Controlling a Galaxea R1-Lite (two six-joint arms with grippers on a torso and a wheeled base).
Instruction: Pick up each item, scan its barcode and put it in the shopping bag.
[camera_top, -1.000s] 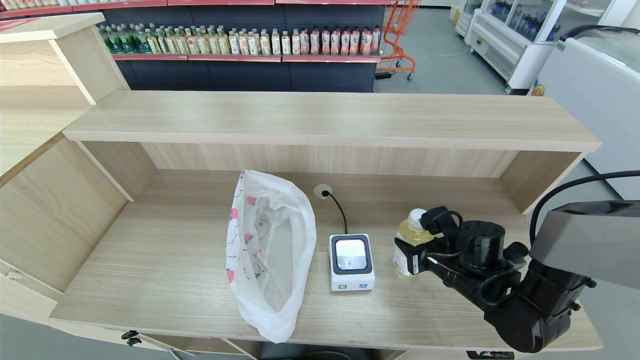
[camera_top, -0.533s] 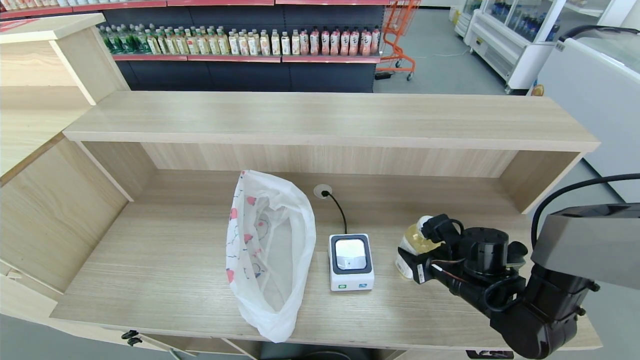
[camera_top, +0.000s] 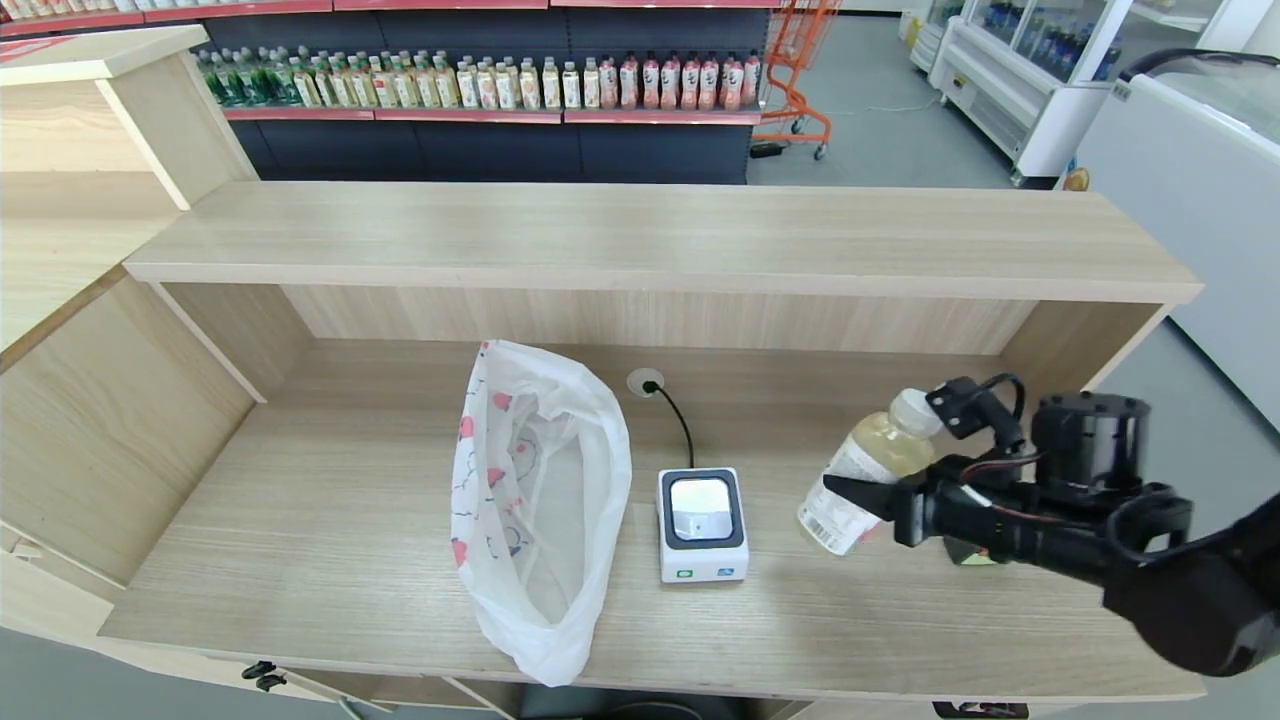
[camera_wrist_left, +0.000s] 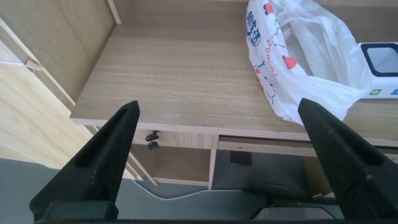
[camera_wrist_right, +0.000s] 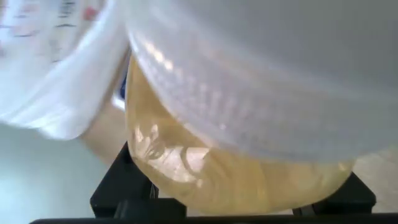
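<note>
The right gripper (camera_top: 895, 455) has swung up and off to the right, jaws clamped on the bottle (camera_top: 862, 470). A second ago the bottle stood upright on the tabletop (camera_top: 330, 520). Now it hangs tilted, base toward the scanner (camera_top: 702, 523).

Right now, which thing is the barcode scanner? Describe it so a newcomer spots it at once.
On the lower surface of the pale wooden checkout counter, look between the white plastic shopping bag with red hearts and the clear bottle of yellowish drink. The barcode scanner is the small white box, set apart by its dark-framed glass window and black cable.
</note>
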